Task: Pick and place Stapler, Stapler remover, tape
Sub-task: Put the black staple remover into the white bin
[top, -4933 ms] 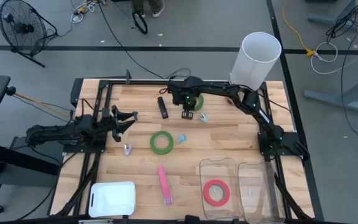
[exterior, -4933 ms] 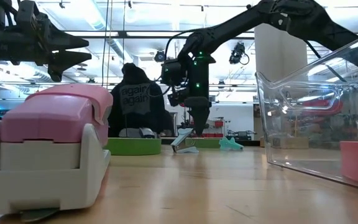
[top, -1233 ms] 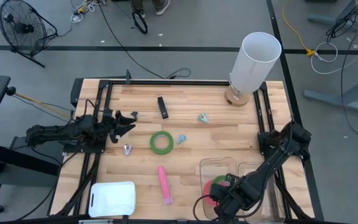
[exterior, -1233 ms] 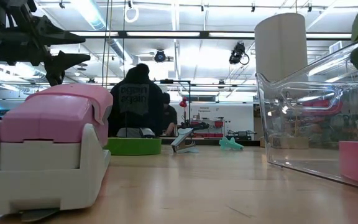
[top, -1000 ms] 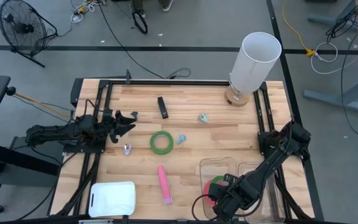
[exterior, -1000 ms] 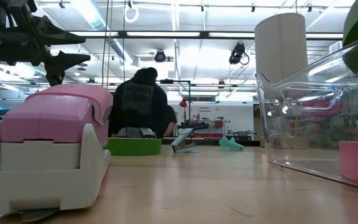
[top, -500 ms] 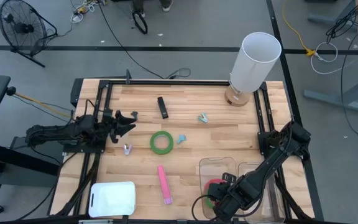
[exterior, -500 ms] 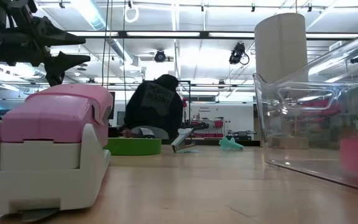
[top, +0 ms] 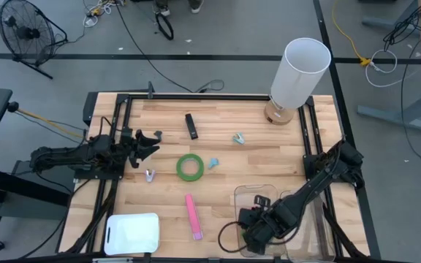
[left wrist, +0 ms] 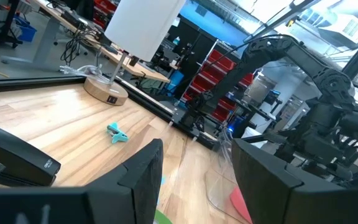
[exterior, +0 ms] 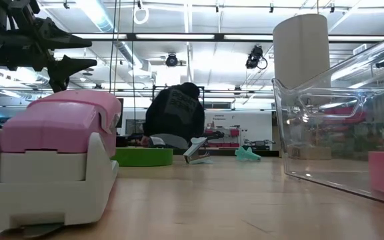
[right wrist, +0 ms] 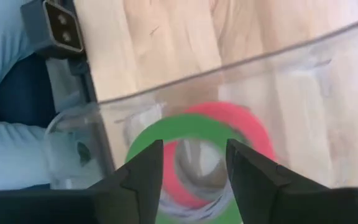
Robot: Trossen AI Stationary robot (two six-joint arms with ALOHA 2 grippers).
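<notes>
My right gripper (top: 251, 228) (right wrist: 191, 149) hangs open over the left clear bin (top: 258, 191). Below its fingers a green tape roll (right wrist: 191, 127) lies in that bin, partly on a red-pink roll (right wrist: 250, 127). Another green tape roll (top: 190, 166) lies flat on the table's middle. A pink stapler (top: 192, 217) lies in front of it, a black stapler (top: 191, 126) at the back, and a teal stapler remover (top: 238, 137) to its right. My left gripper (top: 148, 140) (left wrist: 197, 180) waits open at the table's left edge, above the wood.
A second clear bin (top: 305, 219) adjoins the first on the right. A tall white cylinder on a wooden base (top: 298, 69) stands at the far right. Near the front left lies a white tray (top: 131, 232). Small blue (top: 213, 163) and silver (top: 150, 174) pieces flank the green roll.
The green tape roll that hung in my right gripper above the bin's rim has fallen into the bin onto the red-pink roll. My right gripper has gone up and far toward the table's front edge.
</notes>
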